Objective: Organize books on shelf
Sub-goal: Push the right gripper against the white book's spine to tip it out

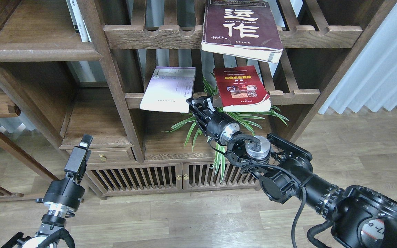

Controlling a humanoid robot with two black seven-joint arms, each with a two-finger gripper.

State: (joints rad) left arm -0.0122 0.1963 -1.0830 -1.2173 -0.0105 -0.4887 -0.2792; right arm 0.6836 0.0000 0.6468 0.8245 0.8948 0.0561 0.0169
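A pale lavender-white book (169,89) and a red book with a yellow title band (241,88) lie side by side on the lower slatted rack (295,96). A thick maroon book with big white characters (241,29) lies on the upper slatted rack (136,36), overhanging its front rail. The solid dark-brown shelf (40,51) is at the upper left. My right gripper (200,102) is closed at the lower rack's front rail, between the lavender and red books, close to the lavender book's lower right corner. My left gripper (85,143) is low at the left, empty, seen side-on.
A couple of white books (78,20) stand at the right end of the solid shelf. A green leafy plant (219,120) sits under the lower rack, behind my right wrist. Slatted cabinet doors (171,177) and a small drawer (102,156) are below. A white curtain (374,62) hangs at the right.
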